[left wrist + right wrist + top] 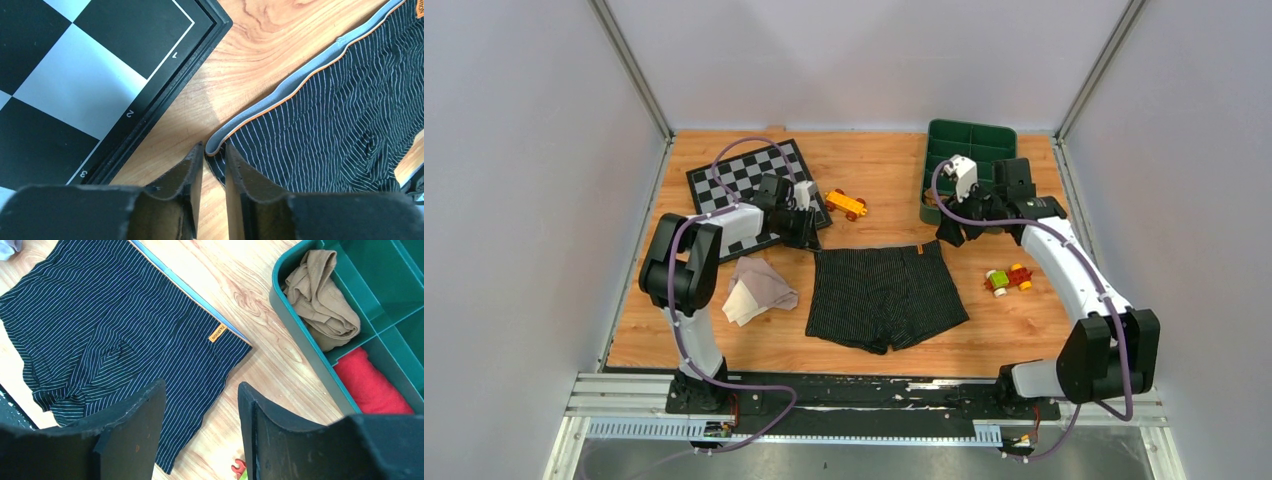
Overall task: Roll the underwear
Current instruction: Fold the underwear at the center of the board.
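The black pair (pixel 886 296) lies flat in the middle of the surface (pixel 874 170), with its waistband (pixel 300 82) on the far side. The pink pair (pixel 759 288) sits crumpled just to its left. The tan pair (pixel 320 300) is bunched in one compartment of the green tray (pixel 969 160), and a red cloth (pixel 372 382) fills the next.

The left pincer (pixel 214 165) is low at the waistband's left corner, near the chessboard (pixel 749 185). Its fingers are drawn to a narrow slit with the corner at their tips. I cannot tell whether any cloth is caught. The right pincer (pixel 200 410) is spread wide above the right corner and holds nothing.

The step in hand looks like taking both waistband corners to start the roll. The right pincer should come down on the corner beyond the orange label (pixel 217 333) and catch both layers. The two grips should bite equally deep, so the edge turns over straight. This cloth looks thin and slack, so a pull from one side would likely skew it. The two should turn the band toward the legs together and keep the roll tight.
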`<action>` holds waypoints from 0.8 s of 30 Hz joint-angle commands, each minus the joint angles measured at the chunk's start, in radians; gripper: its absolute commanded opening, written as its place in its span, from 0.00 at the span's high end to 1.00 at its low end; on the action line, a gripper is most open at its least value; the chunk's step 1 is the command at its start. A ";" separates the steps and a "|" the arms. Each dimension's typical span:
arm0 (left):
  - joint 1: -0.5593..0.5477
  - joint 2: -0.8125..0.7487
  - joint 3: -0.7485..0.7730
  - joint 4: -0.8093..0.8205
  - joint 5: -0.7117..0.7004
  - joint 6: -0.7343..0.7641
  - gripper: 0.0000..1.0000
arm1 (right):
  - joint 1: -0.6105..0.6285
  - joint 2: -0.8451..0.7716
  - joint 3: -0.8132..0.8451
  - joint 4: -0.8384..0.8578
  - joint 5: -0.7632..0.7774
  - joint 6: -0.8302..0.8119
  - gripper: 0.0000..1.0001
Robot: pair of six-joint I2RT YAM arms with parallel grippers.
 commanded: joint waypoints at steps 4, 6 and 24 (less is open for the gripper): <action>-0.011 0.026 0.018 -0.031 0.009 0.042 0.80 | 0.020 0.064 0.006 -0.002 -0.063 -0.089 0.47; -0.011 0.020 0.017 -0.035 0.011 0.054 0.88 | 0.032 0.103 -0.003 0.021 -0.026 -0.109 0.49; -0.019 0.003 0.089 -0.052 0.078 0.071 1.00 | 0.090 0.438 0.035 0.214 0.261 0.090 0.81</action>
